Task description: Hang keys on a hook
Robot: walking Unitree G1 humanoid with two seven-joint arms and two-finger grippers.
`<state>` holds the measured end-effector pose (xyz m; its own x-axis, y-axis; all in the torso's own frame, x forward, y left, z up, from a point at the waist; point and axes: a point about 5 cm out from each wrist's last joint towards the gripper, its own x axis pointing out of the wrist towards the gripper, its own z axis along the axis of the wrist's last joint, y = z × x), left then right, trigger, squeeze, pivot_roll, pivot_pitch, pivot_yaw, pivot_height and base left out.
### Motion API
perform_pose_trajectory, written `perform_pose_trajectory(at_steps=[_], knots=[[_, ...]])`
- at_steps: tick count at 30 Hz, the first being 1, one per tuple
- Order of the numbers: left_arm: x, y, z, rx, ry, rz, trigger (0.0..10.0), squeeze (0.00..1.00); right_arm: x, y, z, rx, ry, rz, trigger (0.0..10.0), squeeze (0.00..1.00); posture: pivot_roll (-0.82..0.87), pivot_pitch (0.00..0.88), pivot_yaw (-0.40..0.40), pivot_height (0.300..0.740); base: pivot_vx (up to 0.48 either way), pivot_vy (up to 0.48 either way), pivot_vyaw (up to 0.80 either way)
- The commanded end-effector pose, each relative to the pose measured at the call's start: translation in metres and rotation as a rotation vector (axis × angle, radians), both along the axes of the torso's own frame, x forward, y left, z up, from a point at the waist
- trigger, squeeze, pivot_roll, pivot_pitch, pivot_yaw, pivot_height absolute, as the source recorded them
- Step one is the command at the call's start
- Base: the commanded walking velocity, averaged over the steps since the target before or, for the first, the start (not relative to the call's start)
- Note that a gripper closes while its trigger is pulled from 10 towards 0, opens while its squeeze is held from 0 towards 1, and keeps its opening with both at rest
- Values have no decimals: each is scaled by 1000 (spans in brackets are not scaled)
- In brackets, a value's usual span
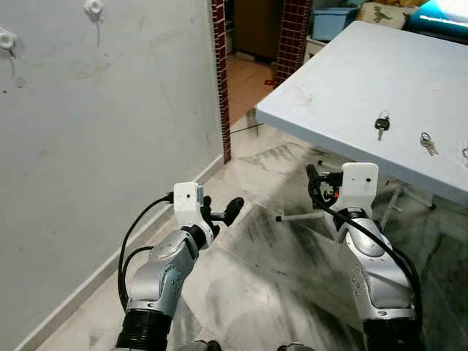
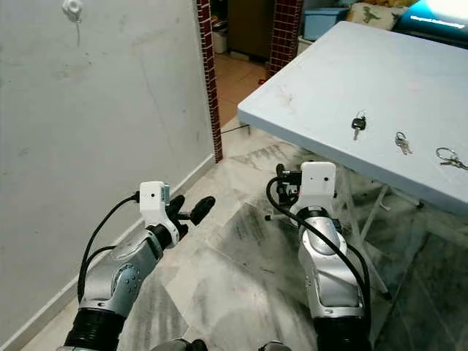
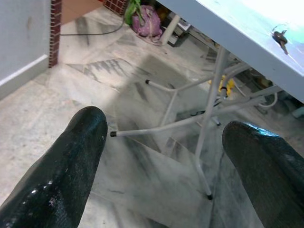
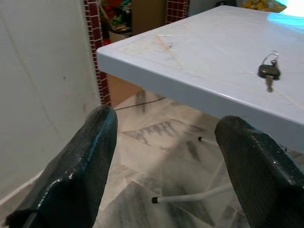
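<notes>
The white folding table (image 1: pixel 344 80) served as the landmark of the scene: three sets of keys lay on its top near the edge facing the robot, namely a black-headed key (image 1: pixel 382 124) closest to the table's corner, a small metal key pair (image 1: pixel 428 143) just beyond it along the same edge, and a third key ring (image 2: pixel 450 157) farther along still. Two white wall hooks (image 1: pixel 93 9) were mounted high on the grey wall across the marble floor from the table, well apart from the keys. The right gripper (image 4: pixel 164 156) was held slightly above and in front of the table's near edge with its two black fingers spread wide and nothing between them; the left gripper (image 3: pixel 161 161) hovered over the floor between wall and table, likewise spread and empty. The keys appeared light, rigid and thin, lying flat against a smooth top, so they would probably slide rather than lift under a sideways push. The plastic head of the black-headed key offered the thickest and least slippery place to pinch, and it left the ring at its top free to pass over a hook. The loose blades would likely swing once raised.
</notes>
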<state>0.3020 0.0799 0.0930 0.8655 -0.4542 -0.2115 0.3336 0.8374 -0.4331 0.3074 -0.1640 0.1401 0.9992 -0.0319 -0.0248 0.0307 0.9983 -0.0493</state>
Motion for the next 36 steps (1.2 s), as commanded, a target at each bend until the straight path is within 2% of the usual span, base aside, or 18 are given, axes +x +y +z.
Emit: perform_pose_trajectory(at_steps=[1, 13, 28, 36], knots=[[0, 1, 2, 3, -8, -10, 10000, 0, 1, 2, 0, 0, 3, -1, 10000, 0, -57, 116, 54, 740, 0, 0, 0], [0, 0, 3, -5, -13, -21, 10000, 0, 2, 0, -1, -19, 10, -21, 10000, 0, -58, 116, 56, 740, 0, 0, -535], [-1, -1, 4, -27, -26, -30, 10000, 0, 3, 0, -1, -29, 15, -28, 10000, 0, -64, 120, 54, 740, 0, 0, -756], [-1, -1, 4, -38, -25, -36, 10000, 0, 2, 0, -1, -30, 13, -28, 10000, 0, -69, 119, 55, 740, 258, 0, -756]])
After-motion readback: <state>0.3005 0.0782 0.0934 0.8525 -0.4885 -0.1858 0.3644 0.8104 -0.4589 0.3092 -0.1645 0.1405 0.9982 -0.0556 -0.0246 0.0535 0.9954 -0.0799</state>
